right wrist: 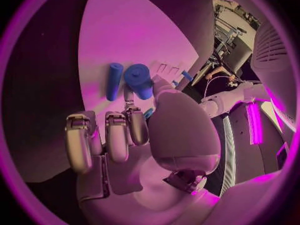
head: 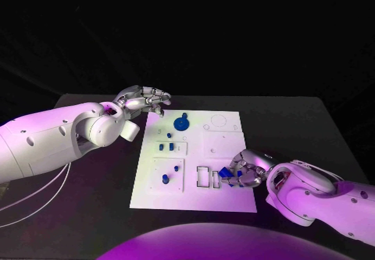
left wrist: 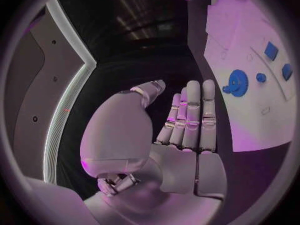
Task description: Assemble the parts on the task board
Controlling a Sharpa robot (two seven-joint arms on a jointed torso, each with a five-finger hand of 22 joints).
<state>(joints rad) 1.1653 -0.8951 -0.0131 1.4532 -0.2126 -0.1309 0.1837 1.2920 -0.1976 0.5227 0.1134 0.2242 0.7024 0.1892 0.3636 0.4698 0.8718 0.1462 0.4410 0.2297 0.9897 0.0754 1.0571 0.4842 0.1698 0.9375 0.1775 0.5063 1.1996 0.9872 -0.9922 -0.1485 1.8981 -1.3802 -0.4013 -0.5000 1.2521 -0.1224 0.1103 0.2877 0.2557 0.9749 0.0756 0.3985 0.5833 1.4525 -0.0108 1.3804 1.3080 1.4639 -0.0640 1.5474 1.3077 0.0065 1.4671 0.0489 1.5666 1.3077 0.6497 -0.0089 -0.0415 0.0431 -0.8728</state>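
The white task board [head: 205, 199] lies in the middle of the table. My right hand [head: 249, 170] rests over its right edge and pinches a short blue cylinder [right wrist: 139, 80] [head: 226, 173] between thumb and a finger, next to the empty rectangular slots [head: 203, 177]. A blue peg [right wrist: 114, 81] lies on the board just beside the cylinder. My left hand [head: 145, 100] hovers off the board's far left corner, fingers straight [left wrist: 190, 120], with nothing in it. A blue gear [head: 180, 122] [left wrist: 237, 81] sits near that corner. Small blue parts [head: 164, 146] stand in the board's left column, with another [head: 166, 177] lower down.
The black table [head: 297, 124] reaches out to the right of the board and ends in an edge at the back. White cables [head: 39, 195] hang below my left arm at the table's left side.
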